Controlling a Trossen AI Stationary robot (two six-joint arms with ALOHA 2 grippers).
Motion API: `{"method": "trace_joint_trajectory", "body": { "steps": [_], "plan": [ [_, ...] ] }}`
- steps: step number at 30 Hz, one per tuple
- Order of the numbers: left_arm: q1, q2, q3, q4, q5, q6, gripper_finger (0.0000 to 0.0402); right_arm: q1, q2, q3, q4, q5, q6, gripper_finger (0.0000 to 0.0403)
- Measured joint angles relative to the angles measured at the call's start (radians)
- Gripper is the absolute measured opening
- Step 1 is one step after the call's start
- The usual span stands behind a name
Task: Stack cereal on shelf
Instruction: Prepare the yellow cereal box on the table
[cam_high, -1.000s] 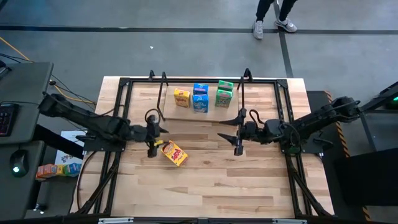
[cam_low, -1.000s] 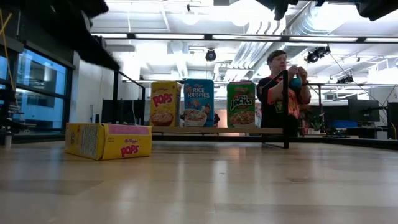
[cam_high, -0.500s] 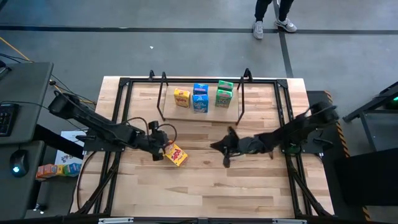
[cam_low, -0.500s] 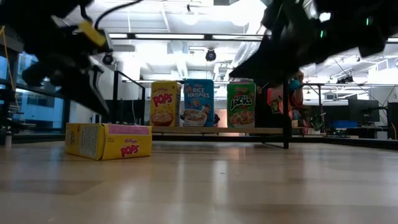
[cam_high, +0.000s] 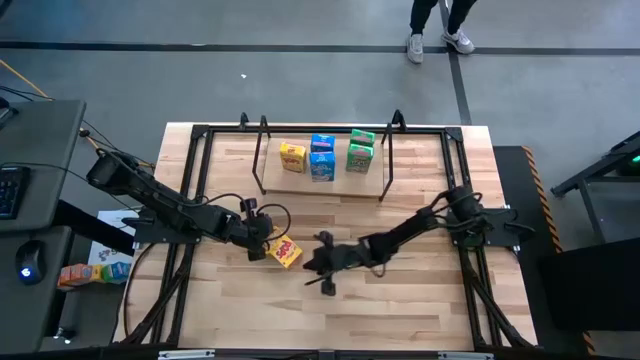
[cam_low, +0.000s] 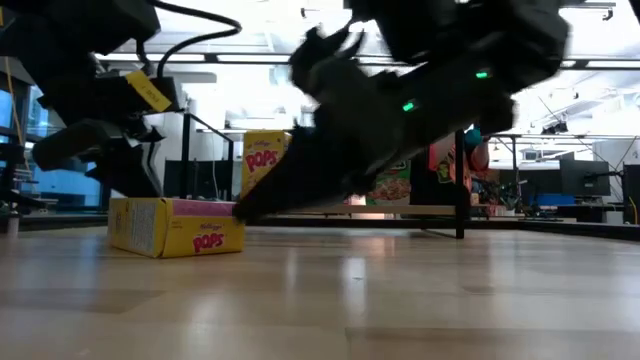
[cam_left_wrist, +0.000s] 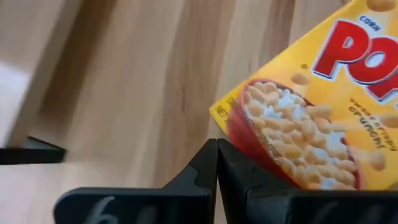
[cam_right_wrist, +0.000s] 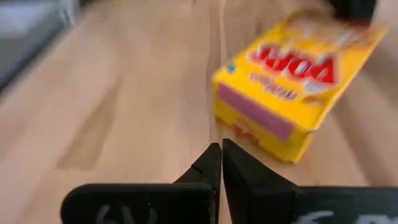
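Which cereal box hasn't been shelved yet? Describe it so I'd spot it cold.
Start at the wooden table and find the shelf at its far edge, where boxes stand upright. Nearer, between the left gripper and right gripper, is a yellow Pops box, the only one lying flat.

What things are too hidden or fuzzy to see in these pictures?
- Low view: the blurred right arm covers the blue and green cereal boxes on the shelf.
- Left wrist view: the yellow Pops box is cut off by the picture's edge.
- Right wrist view: the print on that box is blurred.
- High view: box lettering is too small.
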Motion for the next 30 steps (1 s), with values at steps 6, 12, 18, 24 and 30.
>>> {"method": "trace_joint_trajectory", "body": {
  "steps": [6,12,18,24,30],
  "plan": [
    [-0.03,0.033,0.0,-0.009,0.024,-0.065,0.0,-0.014,0.065,0.162,-0.248,-0.025,-0.01,0.0001],
    [-0.088,0.049,0.0,-0.001,0.027,-0.155,0.0,-0.025,0.062,0.176,-0.315,0.015,-0.025,0.0],
    [-0.159,0.053,0.0,0.055,0.027,-0.248,0.0,-0.027,0.032,0.175,-0.405,0.019,-0.026,0.0],
    [-0.197,0.057,-0.003,0.146,0.029,-0.269,0.0,-0.023,-0.029,0.172,-0.473,0.022,-0.048,0.0],
    [-0.199,0.116,-0.002,0.168,0.052,-0.322,0.0,-0.023,-0.066,0.172,-0.504,0.064,-0.047,0.0]
  ]
}}
